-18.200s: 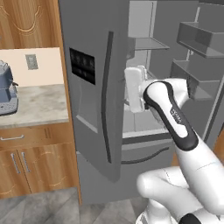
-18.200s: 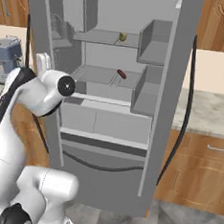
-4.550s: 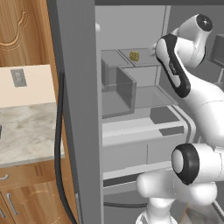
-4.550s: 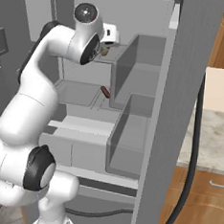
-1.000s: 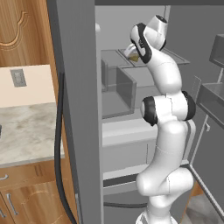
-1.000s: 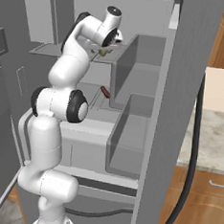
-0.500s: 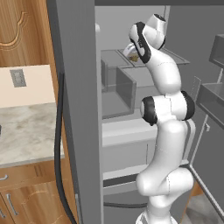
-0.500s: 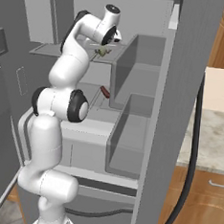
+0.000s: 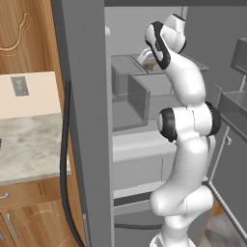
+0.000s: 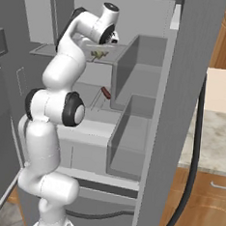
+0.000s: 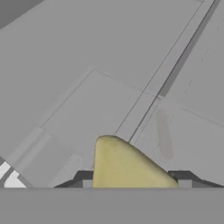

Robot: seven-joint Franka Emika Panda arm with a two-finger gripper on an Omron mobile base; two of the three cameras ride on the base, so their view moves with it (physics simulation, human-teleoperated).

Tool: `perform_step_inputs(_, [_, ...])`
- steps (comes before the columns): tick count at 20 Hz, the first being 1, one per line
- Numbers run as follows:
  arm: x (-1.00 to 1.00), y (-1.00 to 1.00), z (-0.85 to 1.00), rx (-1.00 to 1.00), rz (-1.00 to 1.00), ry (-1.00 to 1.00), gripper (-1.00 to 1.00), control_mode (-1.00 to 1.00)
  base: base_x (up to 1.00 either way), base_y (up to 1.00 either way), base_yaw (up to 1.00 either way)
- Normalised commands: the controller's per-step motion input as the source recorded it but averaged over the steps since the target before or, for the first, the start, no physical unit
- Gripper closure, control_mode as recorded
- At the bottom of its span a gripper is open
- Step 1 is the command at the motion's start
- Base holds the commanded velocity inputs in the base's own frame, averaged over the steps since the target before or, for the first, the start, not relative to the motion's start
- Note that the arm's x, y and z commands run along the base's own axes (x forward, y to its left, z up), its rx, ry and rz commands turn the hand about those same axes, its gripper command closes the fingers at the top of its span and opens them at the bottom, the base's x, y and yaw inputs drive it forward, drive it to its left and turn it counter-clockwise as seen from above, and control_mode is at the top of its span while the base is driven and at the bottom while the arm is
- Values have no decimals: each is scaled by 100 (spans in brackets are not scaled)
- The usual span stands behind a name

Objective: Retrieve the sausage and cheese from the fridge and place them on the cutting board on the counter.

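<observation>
The fridge (image 9: 83,101) stands open, and my arm reaches onto its upper shelf (image 10: 52,50). The cheese (image 11: 127,162), a yellowish wedge, sits between my two fingertips in the hand view, just above the grey shelf. My gripper (image 11: 133,177) is shut on it. The cheese (image 10: 97,54) also peeks out under the hand (image 10: 108,37) in the right base view and in the left base view (image 9: 151,64). The sausage (image 10: 105,92), a short dark red rod, lies on the shelf below. The counter (image 9: 26,144) flanks the fridge. The cutting board is out of view.
Grey door bins (image 10: 132,131) jut out from the open fridge door close beside my arm. Another open door with bins (image 9: 237,103) stands on the arm's other side. A dark bar handle (image 10: 194,156) runs down the door edge. Wooden cabinets (image 9: 29,212) sit under the counter.
The fingers have closed in on the cheese. The arm holds nearly the same pose at the upper shelf.
</observation>
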Motion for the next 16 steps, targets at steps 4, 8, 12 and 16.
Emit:
perform_step_inputs(4, [-84,0,0,0,0,0,100,-100,0,0,0])
perform_step_inputs(8, [-100,2,-2,0,0,0,100,-100,0,0,0])
perform_step_inputs(12, [-100,19,-14,-2,0,0,100,-100,0,0,0])
perform_step_inputs(16, [-100,2,-11,-4,0,0,100,-100,0,0,0])
